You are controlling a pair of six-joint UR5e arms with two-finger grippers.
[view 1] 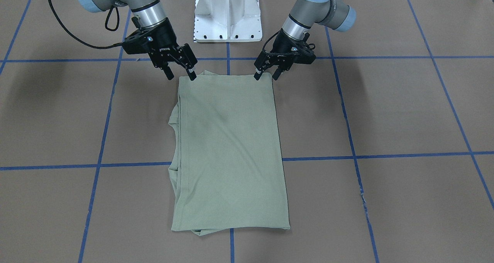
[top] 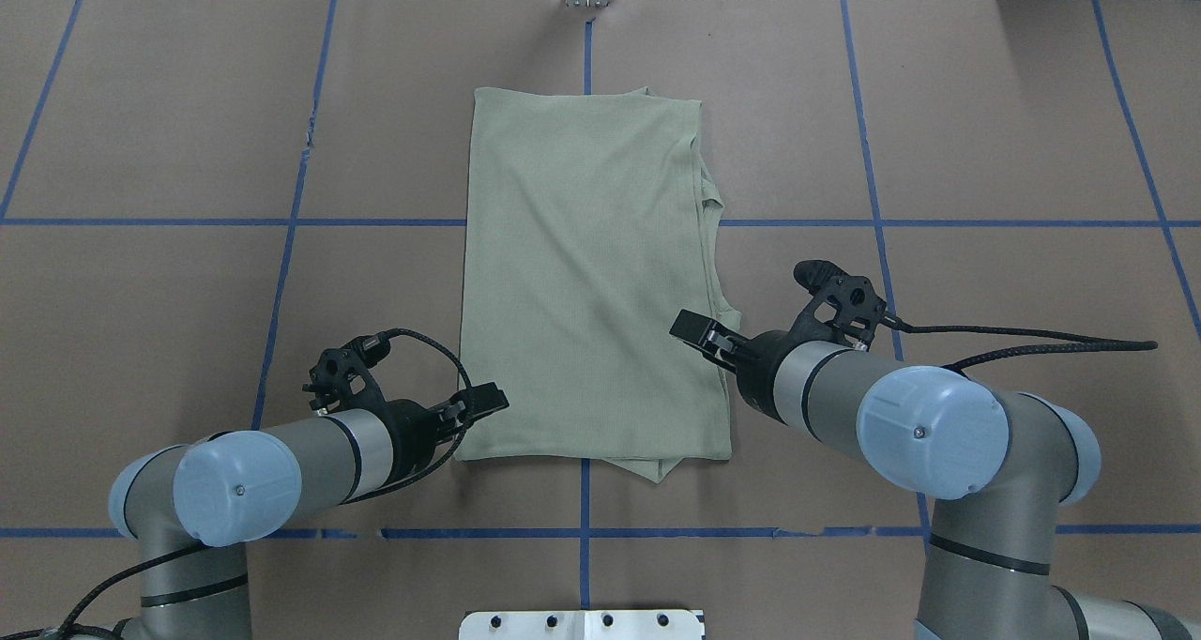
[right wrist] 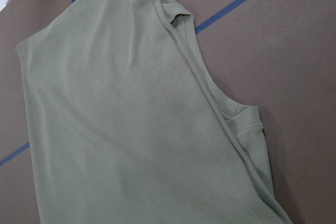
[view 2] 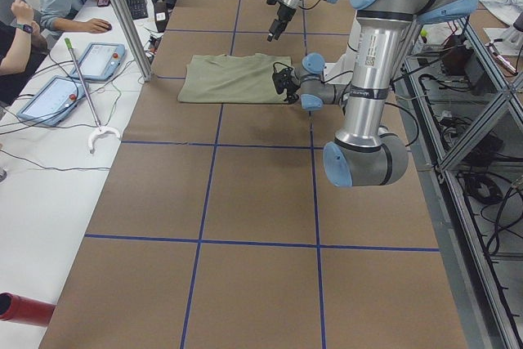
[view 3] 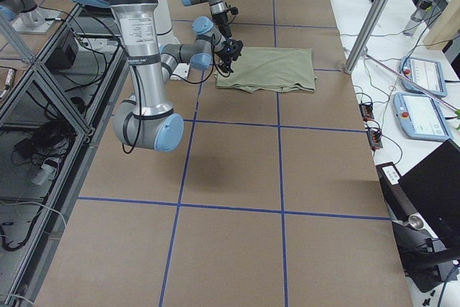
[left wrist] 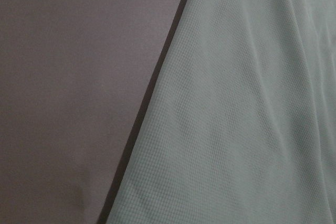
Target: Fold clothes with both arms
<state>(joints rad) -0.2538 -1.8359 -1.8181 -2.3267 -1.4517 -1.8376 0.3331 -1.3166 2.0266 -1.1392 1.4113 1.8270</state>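
- As it had been folded into a long narrow strip, the shirt [view 1: 229, 151] was seen laid flat on the table [view 1: 386, 112] straight out from the white base [view 1: 227, 14]. Its long axis ran directly away from the base, with one short end nearest to it.
- The left gripper [view 1: 266, 76] and the right gripper [view 1: 180, 76] were both placed at the end nearest the base, one at each corner. Neither arm could be called the nearer, and the end farthest from the base lay well apart from both.
- The jaws of each gripper were seen spread, with nothing pinched. In the front view one fingertip of each appeared set at its corner and the other just outside the side edge. Whether the cloth was touched could not be told.
- The left gripper was judged to be held low, since its wrist camera was filled at close range by cloth and one side edge. The right gripper was judged to be higher, since most of the shirt, layered edges included, was taken in by its wrist camera.
- The coming move was judged to turn on one relation: from both sets of jaws the cloth lay outward, away from the base. For a crosswise fold, the two corners nearest the base would have to be gripped and carried along the long axis toward the far end.
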